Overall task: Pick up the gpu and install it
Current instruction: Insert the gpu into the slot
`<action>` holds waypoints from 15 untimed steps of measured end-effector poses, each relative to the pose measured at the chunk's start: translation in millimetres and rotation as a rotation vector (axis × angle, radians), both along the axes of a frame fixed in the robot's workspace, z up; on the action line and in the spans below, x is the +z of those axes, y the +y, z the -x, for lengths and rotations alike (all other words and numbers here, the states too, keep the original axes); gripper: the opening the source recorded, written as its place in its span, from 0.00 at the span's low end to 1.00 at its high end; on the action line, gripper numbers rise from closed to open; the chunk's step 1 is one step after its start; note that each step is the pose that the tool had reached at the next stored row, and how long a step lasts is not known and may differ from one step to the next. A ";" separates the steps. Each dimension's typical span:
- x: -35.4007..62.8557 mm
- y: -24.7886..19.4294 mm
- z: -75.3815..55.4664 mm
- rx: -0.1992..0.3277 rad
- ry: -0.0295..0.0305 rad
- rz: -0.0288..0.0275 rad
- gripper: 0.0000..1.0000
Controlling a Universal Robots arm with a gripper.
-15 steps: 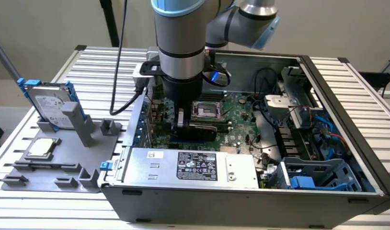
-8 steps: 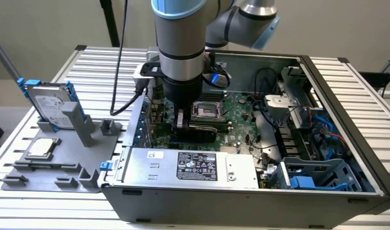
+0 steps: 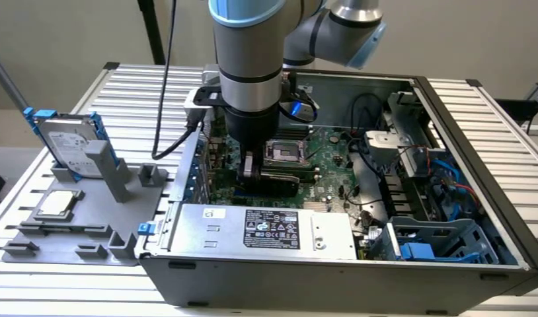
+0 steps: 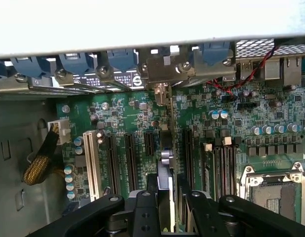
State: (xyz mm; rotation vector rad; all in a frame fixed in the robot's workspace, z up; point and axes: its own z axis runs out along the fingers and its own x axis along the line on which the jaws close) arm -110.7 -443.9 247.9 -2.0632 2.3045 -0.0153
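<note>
Atop a slatted metal tabletop, an open computer case with its green motherboard exposed, the robot arm reaching straight down into it. Beside the case on the exterior view's left, a grey fixture tray carrying an upright silver hard drive with blue rails and a small square chip. At the centre, claw partly closed, black fingers clamped either side of the gpu, held edge-on over the motherboard's dark expansion slots, its metal bracket end up against the case's rear wall.
</note>
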 end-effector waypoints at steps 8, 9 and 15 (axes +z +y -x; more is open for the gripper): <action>-0.2 -0.3 2.7 0.002 -0.0016 0.0004 0.27; -0.2 -0.5 2.8 0.003 -0.0016 0.0007 0.27; -0.3 -0.8 3.2 0.006 -0.0018 0.0008 0.27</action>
